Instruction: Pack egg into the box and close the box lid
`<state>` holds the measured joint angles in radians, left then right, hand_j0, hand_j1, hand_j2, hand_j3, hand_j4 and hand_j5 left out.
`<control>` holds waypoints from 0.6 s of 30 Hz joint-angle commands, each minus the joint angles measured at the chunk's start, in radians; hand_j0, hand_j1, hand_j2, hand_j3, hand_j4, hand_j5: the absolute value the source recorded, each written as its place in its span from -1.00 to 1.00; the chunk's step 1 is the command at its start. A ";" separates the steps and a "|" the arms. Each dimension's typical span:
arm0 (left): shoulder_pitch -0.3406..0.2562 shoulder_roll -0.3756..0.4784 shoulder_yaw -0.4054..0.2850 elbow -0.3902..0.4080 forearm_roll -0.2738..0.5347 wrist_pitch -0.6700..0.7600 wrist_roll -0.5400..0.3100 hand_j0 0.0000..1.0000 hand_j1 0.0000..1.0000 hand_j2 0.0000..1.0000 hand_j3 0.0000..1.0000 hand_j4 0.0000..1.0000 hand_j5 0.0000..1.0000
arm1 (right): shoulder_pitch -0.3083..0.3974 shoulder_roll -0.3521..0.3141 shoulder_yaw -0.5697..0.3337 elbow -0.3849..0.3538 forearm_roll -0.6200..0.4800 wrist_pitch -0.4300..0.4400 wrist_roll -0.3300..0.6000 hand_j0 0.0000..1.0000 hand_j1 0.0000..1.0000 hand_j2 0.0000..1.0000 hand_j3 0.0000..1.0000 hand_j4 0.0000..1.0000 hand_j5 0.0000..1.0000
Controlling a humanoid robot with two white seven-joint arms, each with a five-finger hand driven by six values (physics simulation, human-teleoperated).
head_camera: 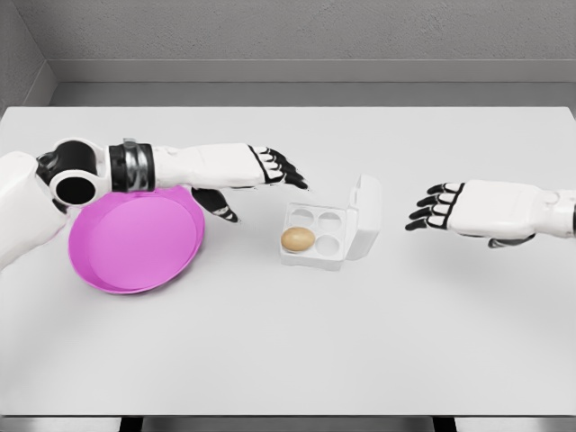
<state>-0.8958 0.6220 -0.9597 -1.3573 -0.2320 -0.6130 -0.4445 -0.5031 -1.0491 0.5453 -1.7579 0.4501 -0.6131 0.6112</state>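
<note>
One small white plastic four-cup egg box (317, 236) on a white table (288, 342), lid up at its right side. One brown egg (298, 238) sits in the front-left cup; three cups empty. One round pink plastic plate (135, 238) left of the box, far rim hidden under the left forearm. Left hand (270, 171) above and left of the box, fingers loosely spread, holding nothing. Right hand (450, 209) right of the box, fingers slack, empty; arm cut off at frame edge.
</note>
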 commanded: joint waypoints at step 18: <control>0.009 0.073 0.098 -0.006 0.023 0.002 -0.008 1.00 1.00 1.00 1.00 1.00 1.00 | -0.084 0.067 0.096 -0.002 -0.004 0.002 0.000 1.00 1.00 1.00 1.00 1.00 1.00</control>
<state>-0.8851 0.6931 -0.8720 -1.3643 -0.2140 -0.6131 -0.4528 -0.5875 -0.9862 0.6370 -1.7582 0.4504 -0.6133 0.6113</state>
